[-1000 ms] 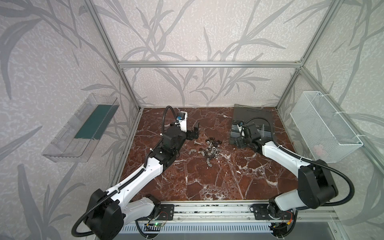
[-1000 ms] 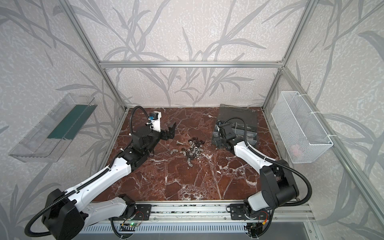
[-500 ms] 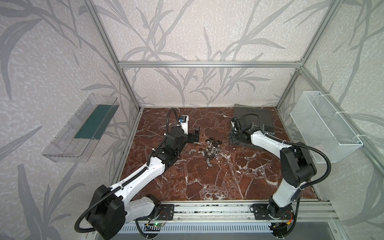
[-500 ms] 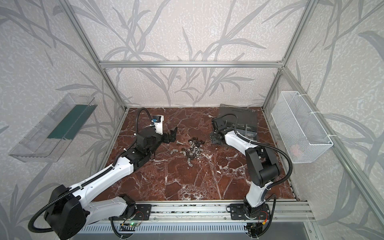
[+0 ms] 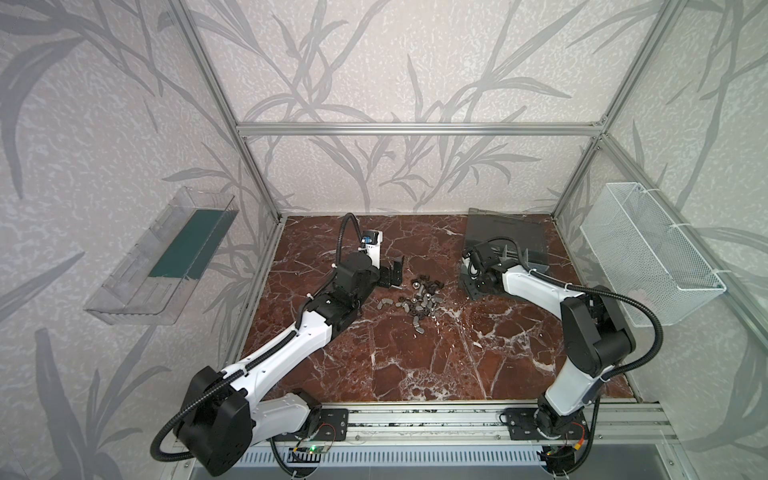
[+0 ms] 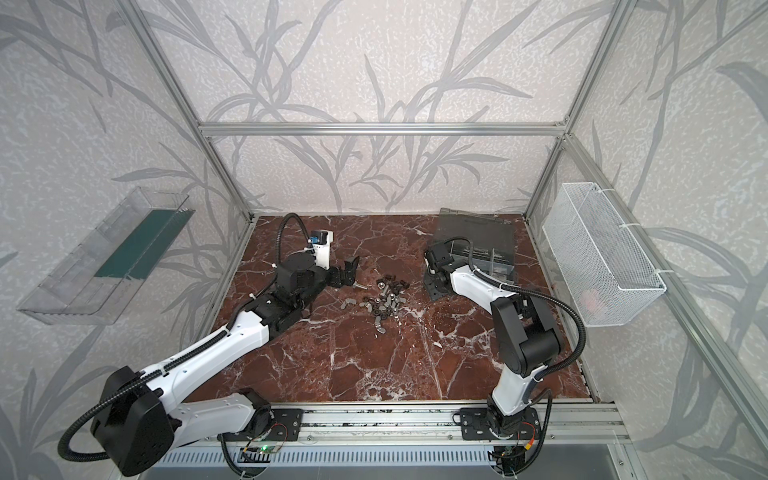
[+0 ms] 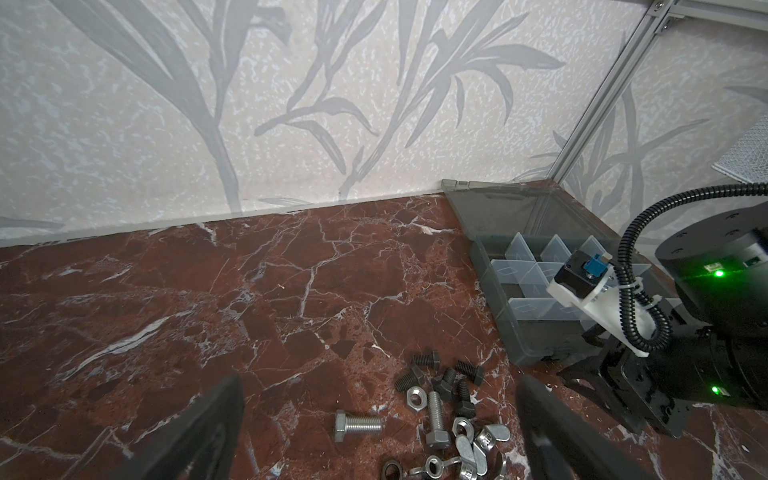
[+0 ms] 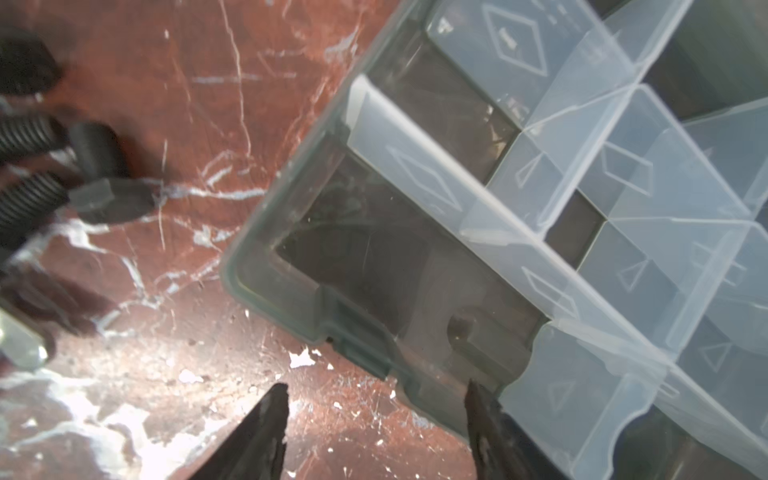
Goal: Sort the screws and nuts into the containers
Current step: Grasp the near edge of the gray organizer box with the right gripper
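At the near corner of the flat dark-grey plastic organizer box (image 8: 249, 257), the right hand (image 8: 376, 384) shows its 2 black fingers apart. 1 is over the red-brown marble tabletop (image 5: 415, 361) and 1 over the box's interior, straddling the front wall by the latch (image 8: 357, 353); no pinch on the wall shows. Judged step: take hold of the box to steady it or shift it toward the loose parts. To do this well, close squarely on the wall beside the latch, not on the thin translucent dividers (image 8: 519, 232) of the compartments (image 8: 374, 257). Keep any pull low and slow so the box slides without tipping. The left hand (image 7: 380, 386) hangs wide open and empty over the long silver hex-head bolt (image 7: 357, 424), which lies a little apart. It looks the easiest first pick, jaws across the shaft. The small dark metal screws (image 7: 426, 359) and tiny silver and black nuts (image 7: 414, 397) lie loose on the tabletop between the arms, with none seen in the box. Hidden or unclear: in both top views the right hand sits under its own wrist. In the left wrist view that arm covers some compartments and the nuts are cut off at the edge. Bolts in the right wrist view are blurred.
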Robot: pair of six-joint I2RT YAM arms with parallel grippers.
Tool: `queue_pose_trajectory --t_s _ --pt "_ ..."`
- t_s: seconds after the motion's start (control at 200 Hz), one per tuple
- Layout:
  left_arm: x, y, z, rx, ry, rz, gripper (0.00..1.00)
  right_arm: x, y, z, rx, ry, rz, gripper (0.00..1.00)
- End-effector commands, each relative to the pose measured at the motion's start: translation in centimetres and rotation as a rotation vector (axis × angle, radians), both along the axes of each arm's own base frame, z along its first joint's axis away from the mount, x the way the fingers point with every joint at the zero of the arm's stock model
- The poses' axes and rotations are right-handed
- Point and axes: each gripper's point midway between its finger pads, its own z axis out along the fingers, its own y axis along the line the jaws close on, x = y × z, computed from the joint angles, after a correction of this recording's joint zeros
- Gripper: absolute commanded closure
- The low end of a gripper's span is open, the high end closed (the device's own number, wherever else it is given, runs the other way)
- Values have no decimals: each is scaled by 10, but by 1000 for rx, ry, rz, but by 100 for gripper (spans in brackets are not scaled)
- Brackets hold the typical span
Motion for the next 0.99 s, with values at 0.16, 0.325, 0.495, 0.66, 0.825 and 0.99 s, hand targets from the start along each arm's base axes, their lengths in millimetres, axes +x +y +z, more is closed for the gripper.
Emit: queue_pose_trajectory --t_s 0.16,0.325,0.495,0.66,0.825,0.99 --pt "-1 -7 10 0 -18 -16 1 7 2 -10 -50 33 48 51" --pt "-1 -9 8 8 -10 -22 1 10 7 -13 -47 42 59 59" --pt "-1 -8 9 14 -18 -20 1 13 18 -11 -55 52 89 67" --pt "-1 -7 11 17 -23 -14 1 13 32 -17 -99 74 130 69" --pt "-2 -7 11 17 -25 -14 1 20 42 -18 -95 88 111 76" --pt "-1 -7 10 19 -22 -16 1 33 57 -16 -38 100 66 81"
